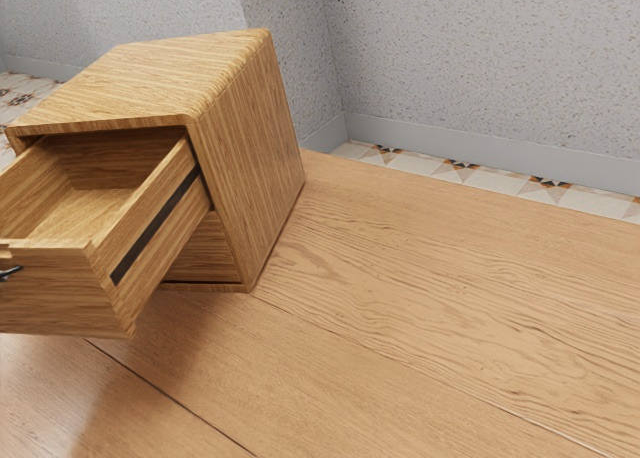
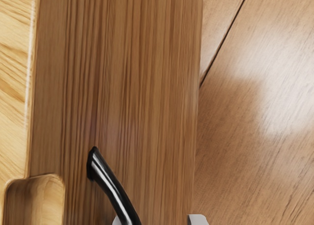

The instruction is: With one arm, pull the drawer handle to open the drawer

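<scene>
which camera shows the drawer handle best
The wrist view: the black handle curves off the drawer front, close and unblocked. In the exterior view a small dark sliver at the open drawer's front is probably it.

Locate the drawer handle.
The black handle is on the front of the pulled-out drawer, at the exterior view's far left edge, ahead of the cabinet.

Found wooden drawer [image 1: 150,228] pulled well out of cabinet [image 1: 250,138], level, dark rail along side. Noted black curved handle [image 2: 110,188] mounted on front panel.
</scene>
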`<state>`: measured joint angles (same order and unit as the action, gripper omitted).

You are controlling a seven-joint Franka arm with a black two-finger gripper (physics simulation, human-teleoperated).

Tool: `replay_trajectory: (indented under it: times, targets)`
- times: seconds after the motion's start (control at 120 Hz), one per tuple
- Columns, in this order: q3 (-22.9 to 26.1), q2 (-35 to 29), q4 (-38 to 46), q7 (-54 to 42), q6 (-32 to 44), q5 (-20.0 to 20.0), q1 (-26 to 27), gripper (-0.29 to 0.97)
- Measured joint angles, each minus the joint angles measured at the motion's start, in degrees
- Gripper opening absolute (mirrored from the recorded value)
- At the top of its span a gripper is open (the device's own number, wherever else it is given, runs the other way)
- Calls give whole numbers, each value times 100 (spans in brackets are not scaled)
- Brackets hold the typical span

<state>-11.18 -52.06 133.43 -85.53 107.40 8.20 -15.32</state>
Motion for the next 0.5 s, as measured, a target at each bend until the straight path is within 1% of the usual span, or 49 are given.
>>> replay_trajectory:
  times: [0.183, 0.308, 0.333, 0.35, 0.408, 0.5]
  targets:
    - [1, 2, -1, -8, -87, -4, -6, 10]
    - [20, -5, -54, -13, -161, -34, -13, 11]
    - [45, -6, -93, -13, -188, -40, -21, 9]
    - [62, -6, -126, -14, -210, -42, -25, 3]
    - [113, -4, -291, -16, -298, -51, -40, -1]
    - [160, -5, -573, -18, -479, -66, -7, 10]
